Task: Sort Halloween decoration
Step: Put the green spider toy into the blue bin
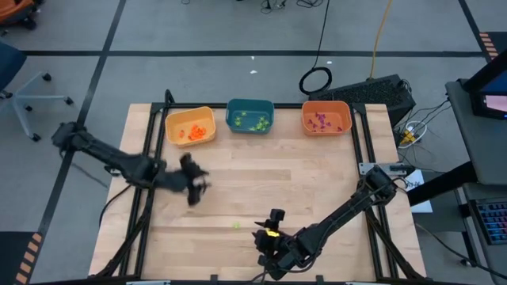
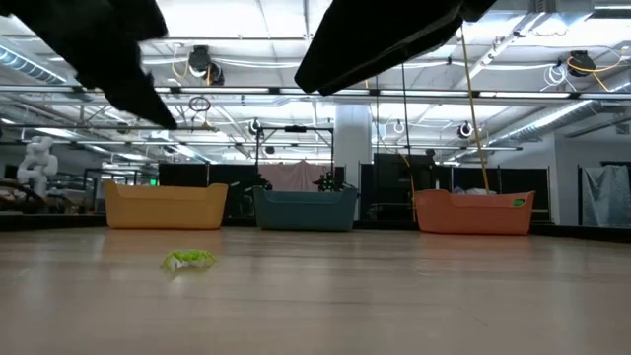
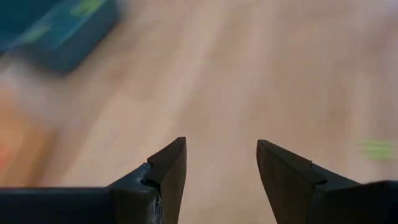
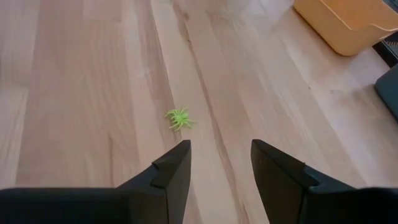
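Observation:
One light-green spider trinket (image 4: 180, 118) lies on the bare wood (image 1: 236, 226), near the table's front edge; it also shows in the low view (image 2: 187, 260). My right gripper (image 4: 221, 149) stands open just short of it, to its right (image 1: 263, 236), with nothing between the fingers. My left gripper (image 3: 221, 149) is open and empty over the table's left part (image 1: 196, 192), below the yellow bin. Orange trinkets lie in the yellow bin (image 1: 190, 127), green ones in the teal bin (image 1: 250, 116), purple ones in the orange bin (image 1: 325, 118).
The three bins stand in a row along the table's far edge, seen in the low view as yellow (image 2: 166, 206), teal (image 2: 306, 209) and orange (image 2: 473, 212). Bare wood lies between the bins and the grippers. A black frame runs along the table's sides.

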Tool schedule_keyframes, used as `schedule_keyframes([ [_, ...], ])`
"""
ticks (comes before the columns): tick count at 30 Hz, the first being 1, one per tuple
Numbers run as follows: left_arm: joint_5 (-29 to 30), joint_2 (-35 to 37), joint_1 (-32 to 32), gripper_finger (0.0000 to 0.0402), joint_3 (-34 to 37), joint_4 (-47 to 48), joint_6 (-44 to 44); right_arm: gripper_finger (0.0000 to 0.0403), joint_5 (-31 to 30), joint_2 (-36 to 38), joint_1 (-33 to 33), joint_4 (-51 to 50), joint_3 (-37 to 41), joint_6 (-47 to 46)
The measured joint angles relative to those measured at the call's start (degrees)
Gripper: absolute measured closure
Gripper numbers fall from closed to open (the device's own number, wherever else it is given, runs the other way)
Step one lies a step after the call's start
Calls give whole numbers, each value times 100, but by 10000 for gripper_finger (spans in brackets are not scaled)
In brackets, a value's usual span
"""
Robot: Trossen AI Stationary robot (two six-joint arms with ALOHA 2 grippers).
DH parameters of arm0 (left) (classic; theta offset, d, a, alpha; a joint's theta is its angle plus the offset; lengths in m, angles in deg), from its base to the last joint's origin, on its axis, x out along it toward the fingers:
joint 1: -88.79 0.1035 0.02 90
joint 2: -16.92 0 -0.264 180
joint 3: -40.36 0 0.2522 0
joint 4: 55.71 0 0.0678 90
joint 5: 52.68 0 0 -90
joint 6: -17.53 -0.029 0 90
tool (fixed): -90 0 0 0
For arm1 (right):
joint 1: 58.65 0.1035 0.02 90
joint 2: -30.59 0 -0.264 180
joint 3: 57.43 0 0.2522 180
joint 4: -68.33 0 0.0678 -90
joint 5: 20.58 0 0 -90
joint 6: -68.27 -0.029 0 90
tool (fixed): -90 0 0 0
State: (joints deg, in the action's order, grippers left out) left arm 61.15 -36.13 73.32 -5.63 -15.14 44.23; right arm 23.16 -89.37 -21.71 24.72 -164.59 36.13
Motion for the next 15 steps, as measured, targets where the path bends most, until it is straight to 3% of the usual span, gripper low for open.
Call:
schedule_keyframes([
  [4, 598, -523, -1473, 208, 0, -1316, -3, 248, 4, 0, 52, -53, 0, -16],
  [8, 1141, -1331, -2481, 208, -30, -2668, -43, 248, 2, 0, 142, -148, 0, 31],
  [11, 1499, -2051, -2876, 208, -230, -2782, -3, 248, -1, 0, 196, -289, 0, 28],
  [15, 1544, -3007, -3046, 208, -563, -2779, -9, 248, -9, 0, 252, -343, 0, 28],
])
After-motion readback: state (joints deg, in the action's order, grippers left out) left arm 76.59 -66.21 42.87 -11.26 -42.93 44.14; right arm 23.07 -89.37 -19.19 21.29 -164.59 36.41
